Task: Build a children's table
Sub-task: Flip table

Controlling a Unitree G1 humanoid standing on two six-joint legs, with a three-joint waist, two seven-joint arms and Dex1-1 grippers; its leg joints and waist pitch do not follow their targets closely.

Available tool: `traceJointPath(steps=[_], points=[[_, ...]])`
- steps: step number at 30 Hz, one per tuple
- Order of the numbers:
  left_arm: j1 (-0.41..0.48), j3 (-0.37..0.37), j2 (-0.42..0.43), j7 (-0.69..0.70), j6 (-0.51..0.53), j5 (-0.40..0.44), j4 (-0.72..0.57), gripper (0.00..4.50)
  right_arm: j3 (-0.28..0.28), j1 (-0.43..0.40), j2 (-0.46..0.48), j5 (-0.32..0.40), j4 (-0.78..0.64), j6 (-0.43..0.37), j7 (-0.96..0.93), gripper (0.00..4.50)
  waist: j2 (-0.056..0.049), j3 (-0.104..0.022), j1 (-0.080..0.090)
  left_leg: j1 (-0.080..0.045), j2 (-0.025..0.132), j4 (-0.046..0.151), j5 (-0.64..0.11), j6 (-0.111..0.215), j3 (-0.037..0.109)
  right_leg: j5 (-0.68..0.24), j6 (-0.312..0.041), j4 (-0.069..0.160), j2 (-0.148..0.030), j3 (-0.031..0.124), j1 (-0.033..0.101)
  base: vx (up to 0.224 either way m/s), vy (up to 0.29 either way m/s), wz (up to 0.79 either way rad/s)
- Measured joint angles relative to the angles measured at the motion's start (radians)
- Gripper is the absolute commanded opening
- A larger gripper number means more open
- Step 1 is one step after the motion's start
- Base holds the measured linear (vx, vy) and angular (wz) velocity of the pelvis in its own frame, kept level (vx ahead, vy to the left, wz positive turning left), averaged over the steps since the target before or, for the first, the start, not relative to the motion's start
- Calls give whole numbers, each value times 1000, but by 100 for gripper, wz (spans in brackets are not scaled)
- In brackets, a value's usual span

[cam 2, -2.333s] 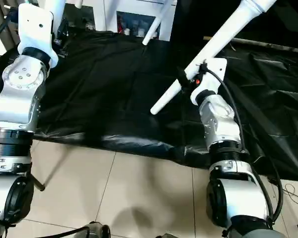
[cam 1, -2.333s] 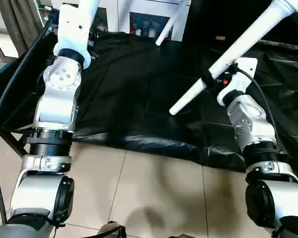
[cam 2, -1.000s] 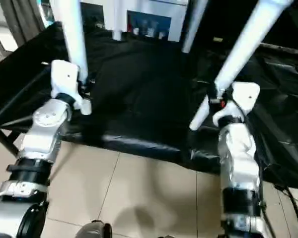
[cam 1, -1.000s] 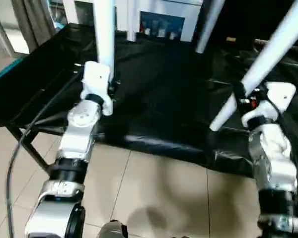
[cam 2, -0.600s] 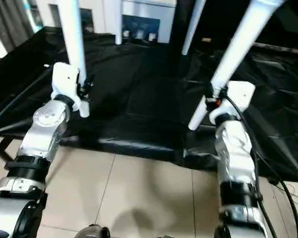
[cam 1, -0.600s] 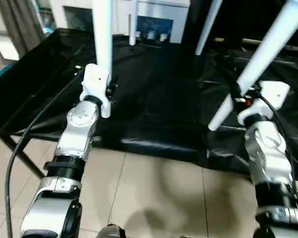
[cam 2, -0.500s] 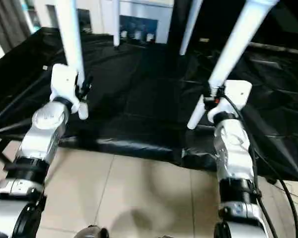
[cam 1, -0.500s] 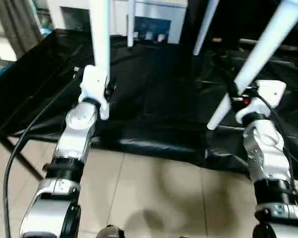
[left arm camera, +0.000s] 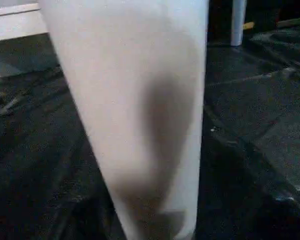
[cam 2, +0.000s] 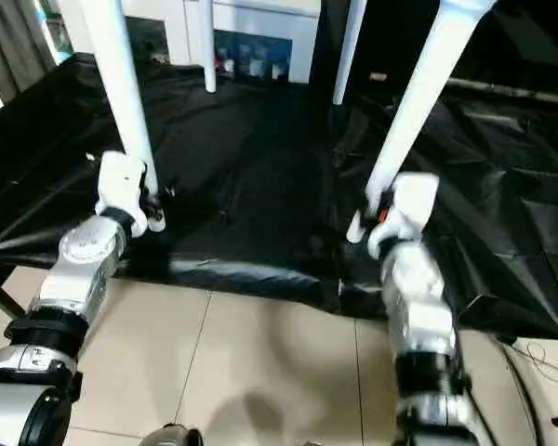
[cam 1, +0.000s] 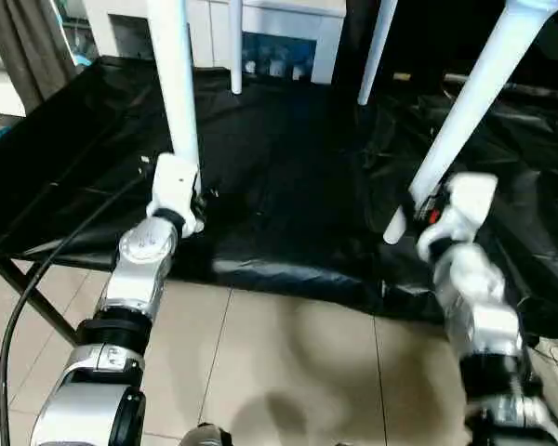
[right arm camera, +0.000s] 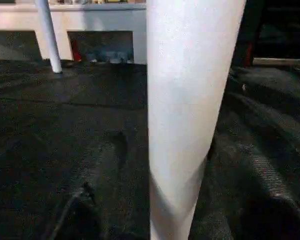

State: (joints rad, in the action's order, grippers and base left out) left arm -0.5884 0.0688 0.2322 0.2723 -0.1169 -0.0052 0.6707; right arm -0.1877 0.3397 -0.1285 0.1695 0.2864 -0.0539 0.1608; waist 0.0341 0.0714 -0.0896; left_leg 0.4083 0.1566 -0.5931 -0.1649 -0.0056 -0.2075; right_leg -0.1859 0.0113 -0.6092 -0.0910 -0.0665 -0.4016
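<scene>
Over black sheet point(cam 1: 288, 186), by its front edge, left gripper point(cam 1: 193, 200) & right gripper point(cam 1: 426, 206) sit at the two near table legs point(cam 1: 172, 84); clamped or loose, can't tell. Best approach, probably: settle feet evenly, no twisting. Legs' long axis approx. vertical, feet down toward sheet; right one leans.

silver jointed forearms point(cam 1: 141, 269), black collars, white wrist housings, black cable point(cam 1: 37, 279).
</scene>
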Motion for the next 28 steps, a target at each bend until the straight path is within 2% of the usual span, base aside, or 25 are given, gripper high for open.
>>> traceJointPath(steps=[5, 7, 9, 13, 16, 19, 21, 28], points=[[193, 26, -8, 27, 17, -64, -201, 361, 3, -123, -11, 13, -167, -64, 5, 346, 0, 0, 3, 2, 0, 4, -1, 1, -2, -5, -1, 2, 0, 0, -3, 0, 0, 0], [292, 36, -26, 31, 25, -105, -345, 393, 7, -174, -18, 23, -255, -86, 19, 353, 0, 0, 2, 1, 0, 6, -1, 1, -3, -6, -2, 2, 1, 1, -4, 0, 0, 0], [358, 41, -41, 35, 35, -139, -441, 393, 10, -203, -30, 31, -311, -102, 24, 353, -1, 1, 1, -1, 0, 6, -1, 1, -3, -7, -1, 2, 1, 1, -2, 0, 0, 0], [547, 52, -79, -3, 129, -199, -716, 393, 12, -297, -43, 69, -482, -251, 22, 353, -1, 1, 2, -7, 0, 7, -3, -2, -3, -13, 8, 3, 1, 2, 3, 0, 0, 0], [613, 44, -96, -57, 239, -188, -829, 393, 26, -324, -44, 69, -528, -357, 5, 353, -2, 2, 3, -7, 0, 8, -3, -3, -2, -13, 9, 3, 1, 2, 2, 0, 0, 0], [694, 4, -108, -104, 306, -108, -899, 393, 64, -371, -55, -5, -555, -401, -27, 353, -3, 3, 6, -7, 0, 8, -3, -3, -2, -13, 10, 7, 1, 2, 2, 0, 0, 0], [738, -22, -110, -106, 307, -93, -921, 393, 102, -380, -82, -64, -560, -400, -35, 353, -3, 3, 7, -7, 0, 9, -3, -3, -1, -13, 10, 11, 2, 2, 2, 0, 0, 0], [775, -25, -105, -141, 316, -70, -995, 393, 92, -423, -41, 8, -681, -362, -29, 353, 1, 1, 12, -8, 0, 11, -3, -2, 0, -12, 13, 19, 3, 2, 3, 0, 0, 0]])
